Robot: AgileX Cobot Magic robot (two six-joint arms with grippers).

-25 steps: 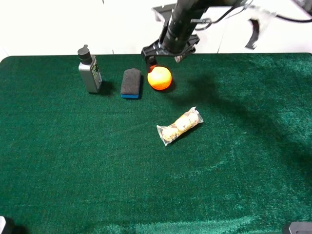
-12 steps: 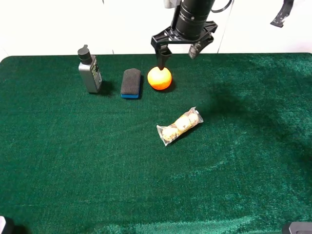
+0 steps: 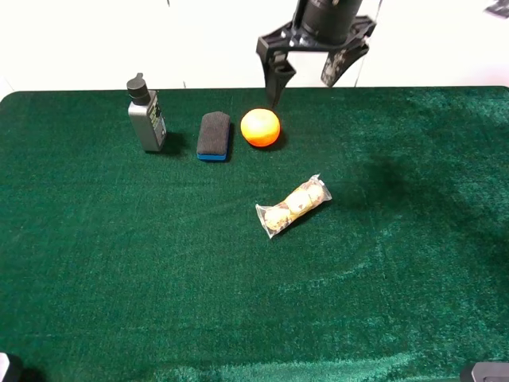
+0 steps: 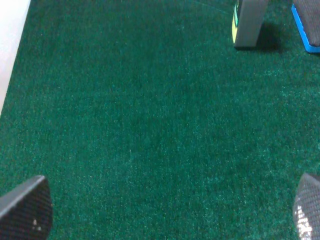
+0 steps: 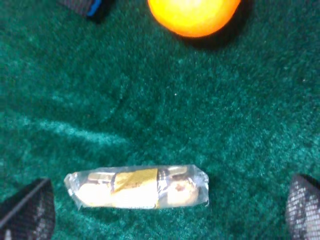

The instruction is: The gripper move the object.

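Right gripper [image 3: 303, 86] hung high above the packet, not touching.
Jaws spread wide, empty; orange sat on green cloth [image 3: 159, 263] beside eraser [image 3: 213, 135]; left gripper [image 4: 160, 210] also wide, empty.

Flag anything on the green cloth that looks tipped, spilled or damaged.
Nothing stands out. The bottle stands upright, the eraser lies flat, the orange looks whole, and the packet lies closed, nothing spilled. The right tool hangs open, clear of the orange.

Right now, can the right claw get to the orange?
Probably yes. The right claw hangs open high up and to one side of the orange, with nothing between them. The eraser lies apart, off to one side.
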